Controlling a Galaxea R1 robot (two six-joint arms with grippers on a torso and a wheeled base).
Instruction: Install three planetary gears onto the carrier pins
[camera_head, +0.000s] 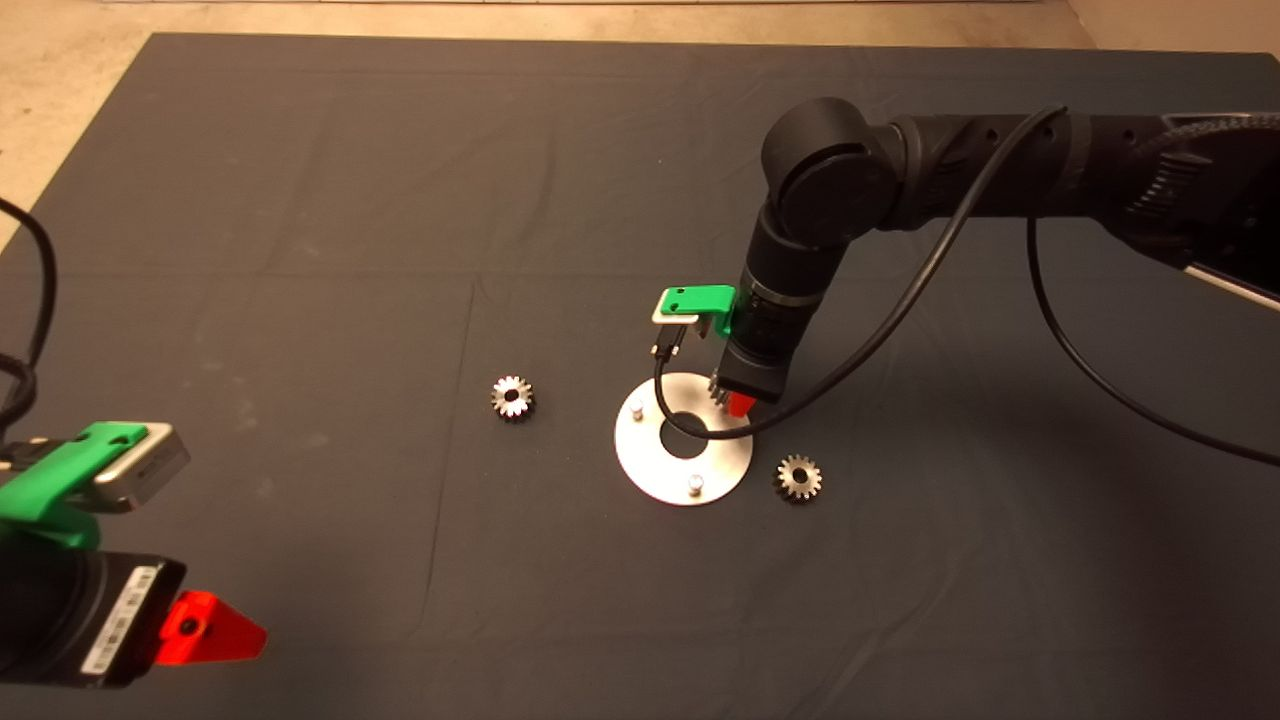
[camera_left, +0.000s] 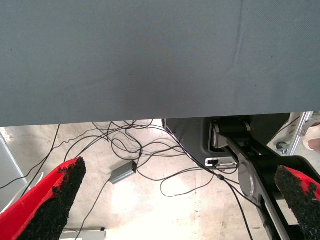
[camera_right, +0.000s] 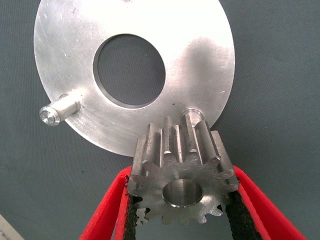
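Note:
The white round disc (camera_head: 660, 470) lies mid-mat with its pins; two pins show in the head view, one at the left (camera_head: 636, 408) and one at the front (camera_head: 695, 485). My right gripper (camera_head: 738, 402) hangs over the disc's right rear edge, shut on a planetary gear (camera_right: 181, 175). In the right wrist view the gear hovers just beside a pin (camera_right: 194, 113), off its axis; another pin (camera_right: 59, 110) stands apart. Two more gears lie flat on the mat, one left of the disc (camera_head: 512, 397) and one to its right (camera_head: 798, 477). My left gripper (camera_head: 215, 630) is parked at the lower left, open.
A black cable (camera_head: 900, 300) loops from the right arm down over the disc. In the left wrist view the mat's edge (camera_left: 160, 117) gives way to a floor with cables and a metal stand (camera_left: 250, 170).

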